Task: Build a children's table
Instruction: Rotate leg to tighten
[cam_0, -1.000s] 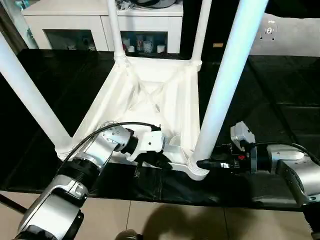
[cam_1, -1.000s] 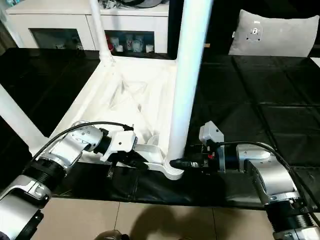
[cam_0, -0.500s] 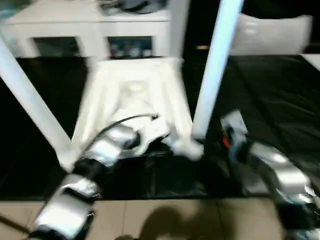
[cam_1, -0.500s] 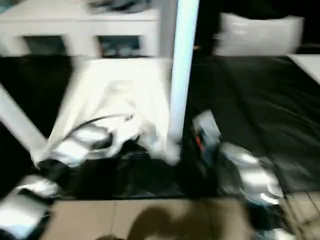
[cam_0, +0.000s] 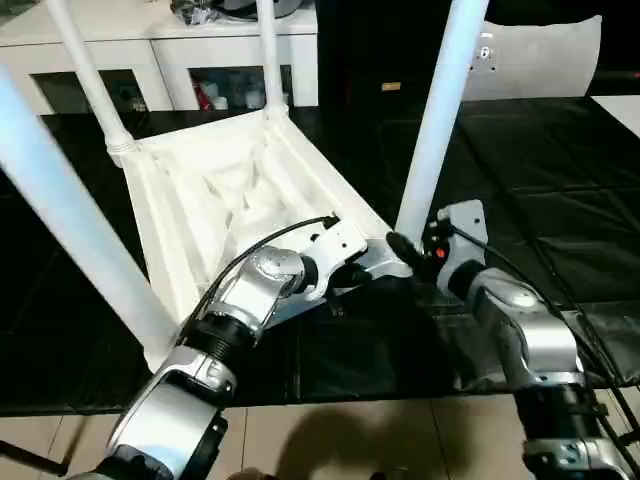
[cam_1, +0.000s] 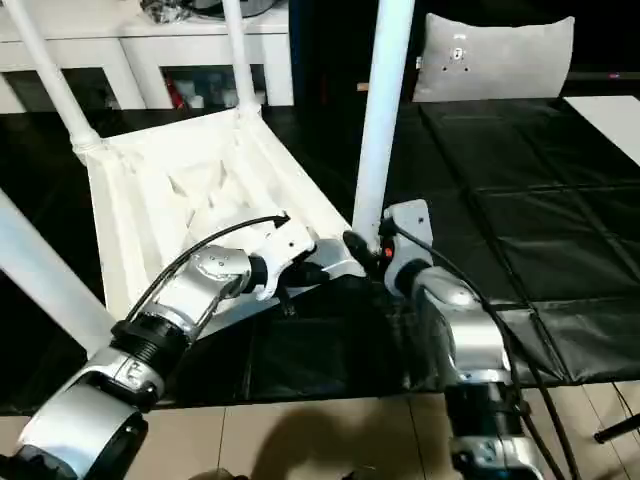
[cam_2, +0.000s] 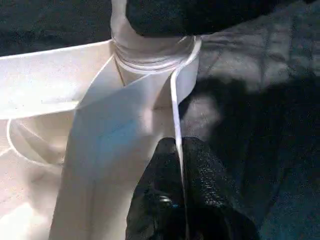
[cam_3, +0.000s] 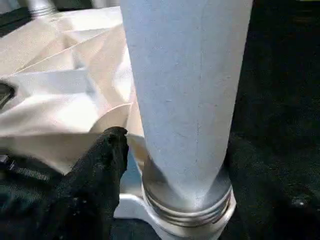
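Closest to the robot, the left gripper pinches the thin side wall of the table top, one black finger on each side of the wall, right next to the near corner socket. The table top lies upside down on the black mat, ribs facing up, turned a bit so one corner points at the robot. Just beside that corner, on the robot's right, the right gripper reaches in low at the bottom of the near leg. One black finger sits to one side of the leg's base, but I cannot tell if the fingers are squeezed on the leg or not. This leg stands almost straight up from the socket, long way pointing up, so the right arm is the nearer one to it and the leg is right in front of that hand. My guess is the next move is pushing or twisting this leg tight. The right wrist view shows rings at the leg's base just above the socket rim, which the head views are too far off to show. Three more legs stand in the other corners, and a white cabinet is behind.
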